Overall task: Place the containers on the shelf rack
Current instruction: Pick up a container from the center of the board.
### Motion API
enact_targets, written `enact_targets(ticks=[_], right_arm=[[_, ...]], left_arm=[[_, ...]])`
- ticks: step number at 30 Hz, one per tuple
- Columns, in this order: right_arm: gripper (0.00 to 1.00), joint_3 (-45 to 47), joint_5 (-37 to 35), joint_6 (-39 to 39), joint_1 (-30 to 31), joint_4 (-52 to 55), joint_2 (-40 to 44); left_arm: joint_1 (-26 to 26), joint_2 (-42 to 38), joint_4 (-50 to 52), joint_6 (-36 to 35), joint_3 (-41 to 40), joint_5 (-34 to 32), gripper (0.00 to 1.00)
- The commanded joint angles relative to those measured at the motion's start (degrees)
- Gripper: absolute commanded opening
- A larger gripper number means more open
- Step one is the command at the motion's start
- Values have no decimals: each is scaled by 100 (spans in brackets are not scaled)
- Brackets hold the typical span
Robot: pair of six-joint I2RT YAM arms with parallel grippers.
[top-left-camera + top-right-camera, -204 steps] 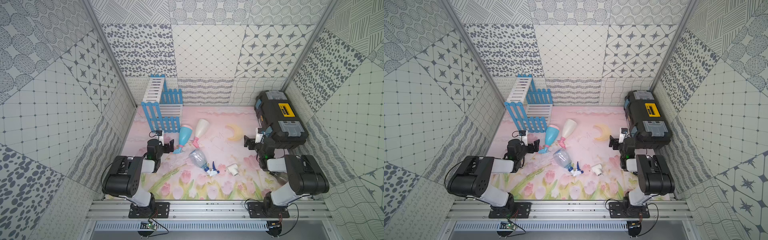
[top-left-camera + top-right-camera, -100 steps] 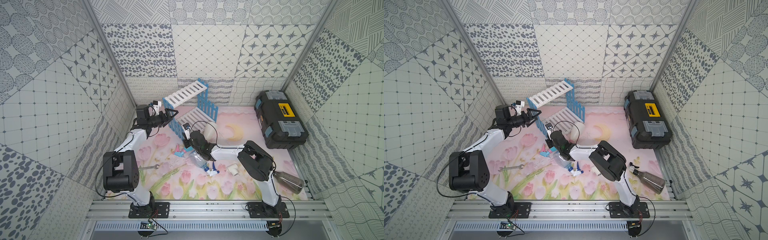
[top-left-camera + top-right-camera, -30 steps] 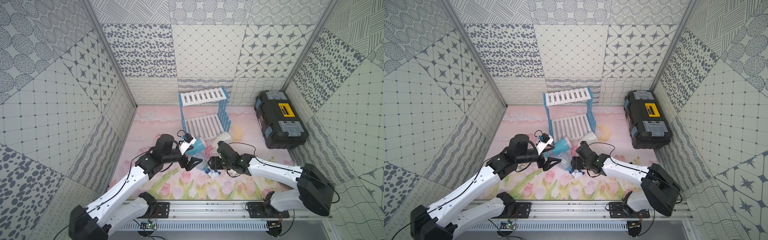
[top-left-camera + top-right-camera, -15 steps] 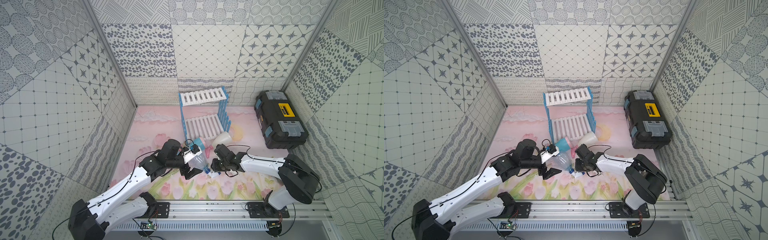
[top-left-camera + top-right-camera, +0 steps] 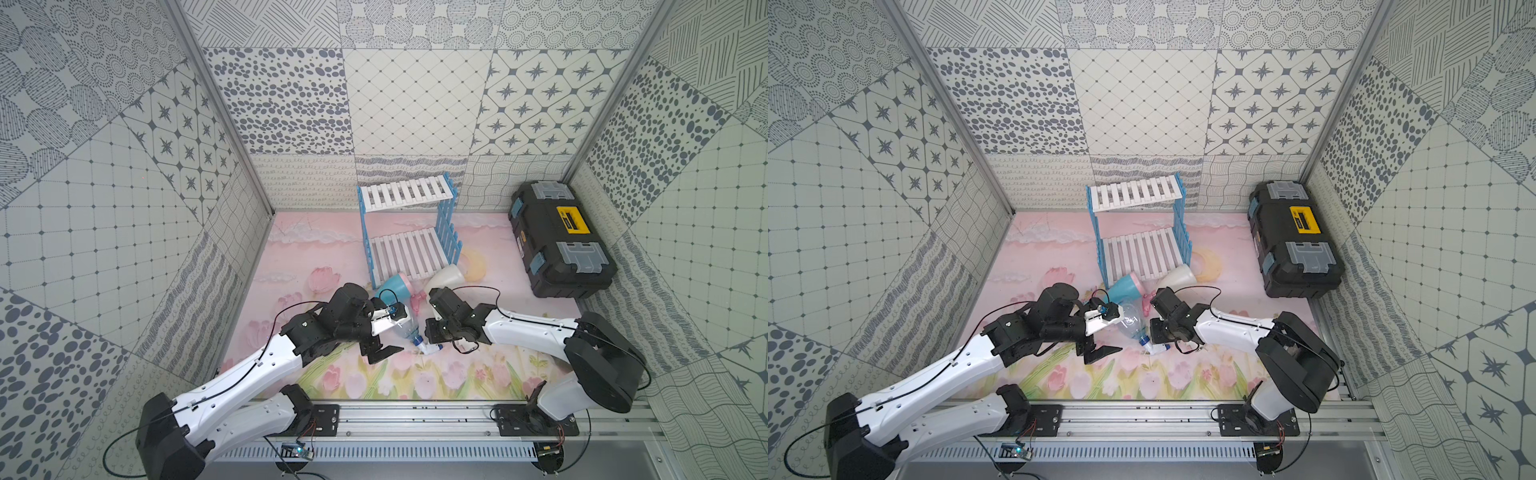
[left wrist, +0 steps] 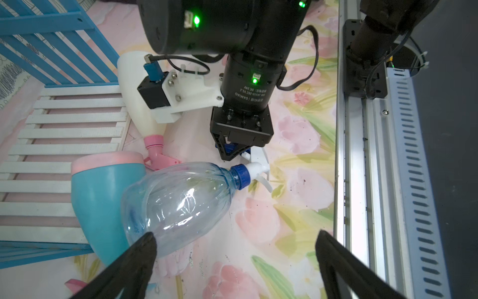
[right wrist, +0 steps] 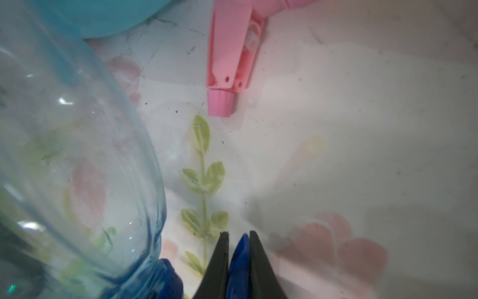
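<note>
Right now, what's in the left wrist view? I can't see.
A clear spray bottle lies on the mat, its blue-white trigger pinched by the right gripper. A light blue bottle and a cream bottle lie beside the shelf rack.

The left gripper (image 6: 235, 236) is held high with jaws wide apart. The right gripper (image 7: 239, 236) faces it, tilted downward, jaws pinched tight.

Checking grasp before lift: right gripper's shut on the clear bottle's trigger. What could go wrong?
1. The right gripper pinches only the thin blue trigger of the clear bottle; the body may swing or slip on lifting.
2. That bottle lies right beside the light blue bottle; dragging could roll it.
</note>
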State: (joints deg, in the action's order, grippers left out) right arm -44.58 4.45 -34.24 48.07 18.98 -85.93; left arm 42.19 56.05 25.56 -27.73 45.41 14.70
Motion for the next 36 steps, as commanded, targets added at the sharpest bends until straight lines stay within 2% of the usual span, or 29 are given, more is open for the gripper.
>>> enact_targets(ticks=[1,4,7,10,13,21,26,29,32,36], right_arm=[[0,-356,-165,919,6,507,346],[0,-587,-232,1690,7,1085,597],[0,-844,-263,2312,6,1556,848],[0,-1014,-241,2677,10,1810,1030],[0,-1119,-89,2907,3,1912,1129],[0,-1316,49,3159,5,2132,1040],[0,-1360,208,3196,0,2147,996],[0,-1401,273,3197,0,2153,956],[0,-1430,310,3196,5,2153,882],[0,-1418,355,3196,2,2153,836]], left_arm=[[74,-68,254,-935,235,-219,99],[151,-59,407,-1431,355,-266,99],[464,-42,465,-2165,408,-793,99],[757,-33,462,-2773,444,-1159,99],[838,42,491,-3091,492,-1319,99],[1221,530,237,-3824,408,-2008,98],[1260,804,-42,-3920,329,-2318,98],[1283,1041,-440,-4002,211,-2700,98],[1388,1381,-1328,-4287,-75,-3365,99],[1423,1641,-1690,-4196,-82,-3570,98]])
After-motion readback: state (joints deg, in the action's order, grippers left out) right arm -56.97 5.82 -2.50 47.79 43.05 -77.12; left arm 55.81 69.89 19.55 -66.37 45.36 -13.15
